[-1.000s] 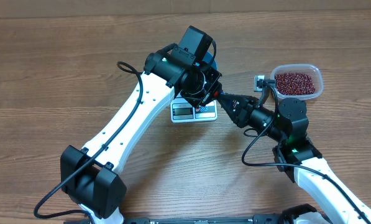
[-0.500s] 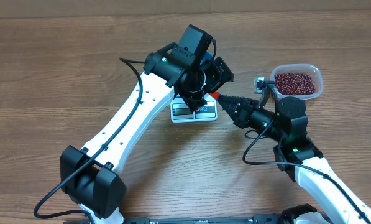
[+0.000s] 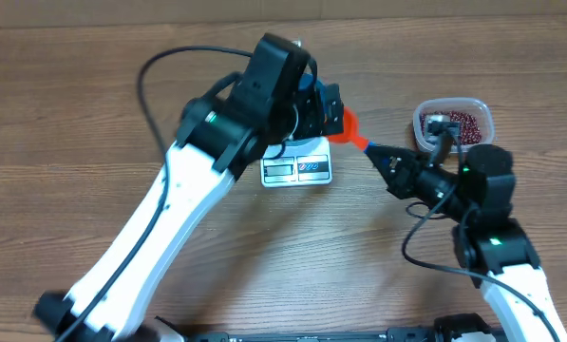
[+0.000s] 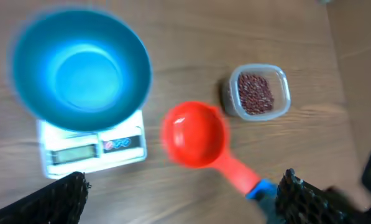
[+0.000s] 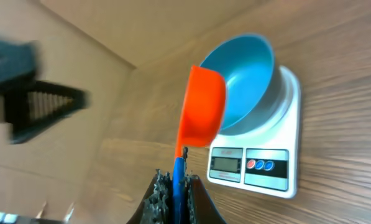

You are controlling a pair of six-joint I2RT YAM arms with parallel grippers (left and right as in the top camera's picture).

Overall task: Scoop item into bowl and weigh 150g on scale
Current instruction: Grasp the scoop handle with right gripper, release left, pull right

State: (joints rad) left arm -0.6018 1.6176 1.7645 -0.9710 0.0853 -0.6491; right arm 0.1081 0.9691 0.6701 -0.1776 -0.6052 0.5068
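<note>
The blue bowl sits empty on the white scale. It also shows in the right wrist view, bowl on scale. My right gripper is shut on the blue end of the red scoop's handle. The scoop hangs empty just right of the bowl. My left gripper is open and above the scoop, holding nothing. The beans lie in a clear tub at the right. From overhead the left arm hides most of the bowl.
The scale's display panel faces the front edge. The left arm crosses over the scale from the front left. A cable loops behind it. The right arm stands just in front of the tub.
My left gripper opened, let go of the scoop and pulled up and back. My right gripper closed on the scoop's handle and drew it slightly to the right.
</note>
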